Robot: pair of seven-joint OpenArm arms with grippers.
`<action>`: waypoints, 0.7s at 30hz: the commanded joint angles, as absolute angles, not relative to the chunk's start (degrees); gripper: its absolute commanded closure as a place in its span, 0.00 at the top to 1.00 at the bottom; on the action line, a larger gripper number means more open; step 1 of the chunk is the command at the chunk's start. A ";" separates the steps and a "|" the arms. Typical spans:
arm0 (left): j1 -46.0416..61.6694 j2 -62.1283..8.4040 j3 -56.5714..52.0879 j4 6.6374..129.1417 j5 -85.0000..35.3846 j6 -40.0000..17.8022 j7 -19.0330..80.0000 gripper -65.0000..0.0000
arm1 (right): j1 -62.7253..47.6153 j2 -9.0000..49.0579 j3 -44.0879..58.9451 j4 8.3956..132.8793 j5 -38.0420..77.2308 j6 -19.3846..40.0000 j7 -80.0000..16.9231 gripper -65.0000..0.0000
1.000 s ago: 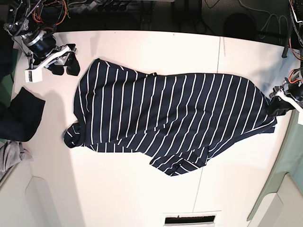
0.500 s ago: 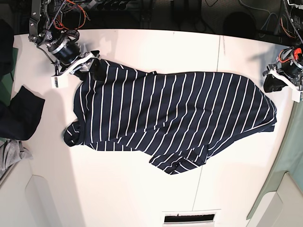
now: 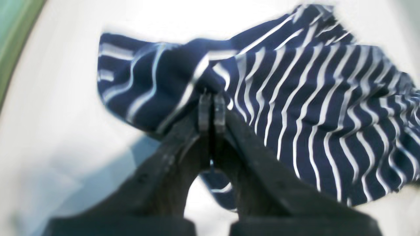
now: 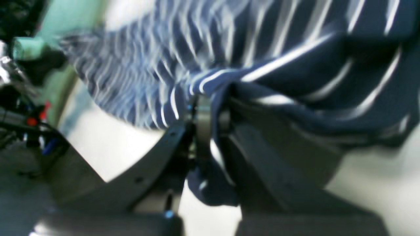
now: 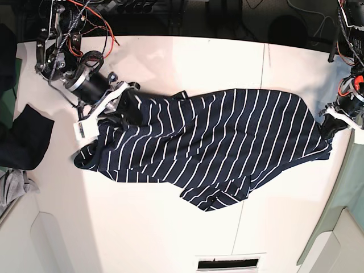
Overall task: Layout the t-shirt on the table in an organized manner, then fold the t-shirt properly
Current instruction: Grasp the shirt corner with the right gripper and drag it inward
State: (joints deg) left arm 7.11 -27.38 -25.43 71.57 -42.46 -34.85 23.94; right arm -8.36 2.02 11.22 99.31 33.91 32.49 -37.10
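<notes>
The t-shirt (image 5: pixel 216 142) is pinched at opposite ends by left gripper (image 3: pixel 210 98) and right gripper (image 4: pixel 210 101).

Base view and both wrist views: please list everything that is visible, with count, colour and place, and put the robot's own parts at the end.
t-shirt: one, dark navy with thin white stripes, spread crumpled across the middle of the table.
table: one, white, under everything, with a thin dark seam.
dark cloth: one, plain dark, at the base view's left edge.
grey cloth: one, grey, below the dark cloth at the same edge.
cables: several, red and black, top left on the right arm.
right gripper: one, black, shut on the t-shirt at the base view's left.
left gripper: one, black, shut on the t-shirt at the base view's right.
</notes>
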 commanded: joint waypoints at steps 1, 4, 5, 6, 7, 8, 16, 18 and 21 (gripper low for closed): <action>6.63 -28.93 -25.85 72.47 -43.24 -35.20 22.90 0.00 | -7.46 2.20 12.19 102.89 34.87 32.99 -34.26 0.00; 5.52 -29.21 -25.85 72.47 -43.24 -35.40 23.27 0.00 | -3.11 2.00 13.52 105.14 30.02 32.10 -32.32 0.00; 5.10 -29.21 -25.82 72.47 -43.27 -35.38 23.40 0.00 | -0.82 1.69 13.50 104.29 27.24 31.14 -32.21 0.00; 4.73 -29.21 -25.82 72.47 -43.27 -35.38 23.40 0.00 | 1.65 1.30 13.39 102.63 25.32 31.03 -31.94 0.00; 4.54 -29.21 -25.82 72.47 -43.29 -35.38 23.40 0.00 | 4.23 0.75 13.37 100.40 23.88 31.00 -31.68 0.00; 4.47 -29.21 -25.82 72.47 -43.27 -35.38 23.40 0.00 | 6.74 0.21 13.19 97.69 23.22 31.00 -31.64 0.00; 4.62 -27.81 -25.82 72.40 -43.13 -35.40 24.77 0.00 | 24.71 -1.13 7.88 65.47 15.62 24.77 -26.83 0.53; 4.64 -27.44 -25.82 72.40 -42.48 -35.38 25.98 0.00 | 26.46 -1.13 7.25 60.86 14.96 24.82 -27.77 0.53; 4.86 -27.59 -25.82 72.38 -42.35 -35.40 27.46 0.00 | 24.45 -1.10 7.46 62.11 16.29 24.88 -31.11 0.53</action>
State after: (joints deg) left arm 5.41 -26.20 -25.45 71.55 -41.41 -34.98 28.69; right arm 23.40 -1.26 7.33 61.10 15.35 24.40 -31.92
